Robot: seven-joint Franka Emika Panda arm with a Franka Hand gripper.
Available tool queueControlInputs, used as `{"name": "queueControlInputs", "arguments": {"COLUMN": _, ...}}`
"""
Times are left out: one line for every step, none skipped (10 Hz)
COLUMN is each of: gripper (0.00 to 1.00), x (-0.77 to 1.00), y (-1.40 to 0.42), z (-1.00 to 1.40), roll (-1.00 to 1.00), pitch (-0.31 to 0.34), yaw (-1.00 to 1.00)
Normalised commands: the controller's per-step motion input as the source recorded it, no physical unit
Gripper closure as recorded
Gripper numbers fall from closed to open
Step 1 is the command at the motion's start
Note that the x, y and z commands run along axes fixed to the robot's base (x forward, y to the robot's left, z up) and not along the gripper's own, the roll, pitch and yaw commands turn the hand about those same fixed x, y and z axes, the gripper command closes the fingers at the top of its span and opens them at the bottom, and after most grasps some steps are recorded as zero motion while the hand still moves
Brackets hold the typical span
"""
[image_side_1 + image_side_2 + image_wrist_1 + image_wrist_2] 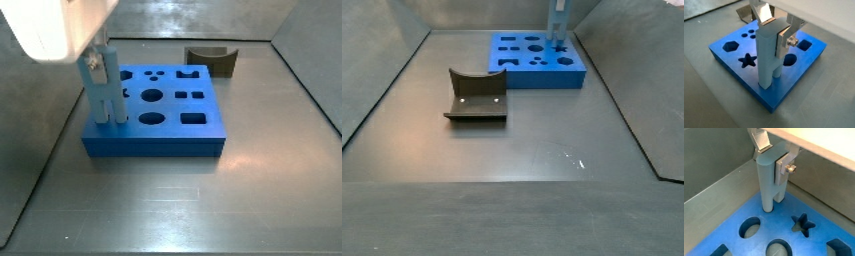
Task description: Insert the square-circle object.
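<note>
The square-circle object [766, 60] is a tall pale blue-grey piece with two legs. It stands upright between the fingers of my gripper [774, 31], which is shut on its upper part. It shows the same way in the wrist view [767, 183] with the gripper [773, 158]. Its lower end is at the top face of the blue block [731, 62], near a corner [747, 210]. I cannot tell whether it is touching the block or inside a hole. In both side views the piece [104, 95] [560, 30] stands at the block's edge [154, 140] [543, 78].
The block's top has a star hole [747, 60], a hexagon hole [729, 46], a round hole [789, 60], a square hole [804, 45] and small round holes [751, 34]. The dark fixture [210, 60] [476, 95] stands on the floor away from the block. Grey walls enclose the floor.
</note>
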Motion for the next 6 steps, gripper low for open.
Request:
{"name": "queueControlInputs", "arguments": {"gripper": 1.00, "x": 0.00, "y": 0.00, "z": -0.36, "roll": 0.00, "pitch": -0.027, "yaw": 0.00}}
{"name": "queueControlInputs", "arguments": {"gripper": 1.00, "x": 0.00, "y": 0.00, "z": -0.35, "roll": 0.00, "pitch": -0.031, "yaw": 0.00}}
{"name": "queueControlInputs", "arguments": {"gripper": 1.00, "x": 0.00, "y": 0.00, "z": -0.35, "roll": 0.00, "pitch": -0.031, "yaw": 0.00}}
{"name": "queueControlInputs", "arguments": {"gripper": 1.00, "x": 0.00, "y": 0.00, "z": -0.36, "roll": 0.00, "pitch": -0.036, "yaw": 0.00}}
{"name": "queueControlInputs", "arguments": {"gripper": 1.00, "x": 0.00, "y": 0.00, "z": -0.37, "roll": 0.00, "pitch": -0.069, "yaw": 0.00}}
{"name": "queueControlInputs", "arguments": {"gripper": 1.00, "x": -0.10, "y": 0.00, "z": -0.21, "roll": -0.11, "pitch": -0.126, "yaw": 0.00}}
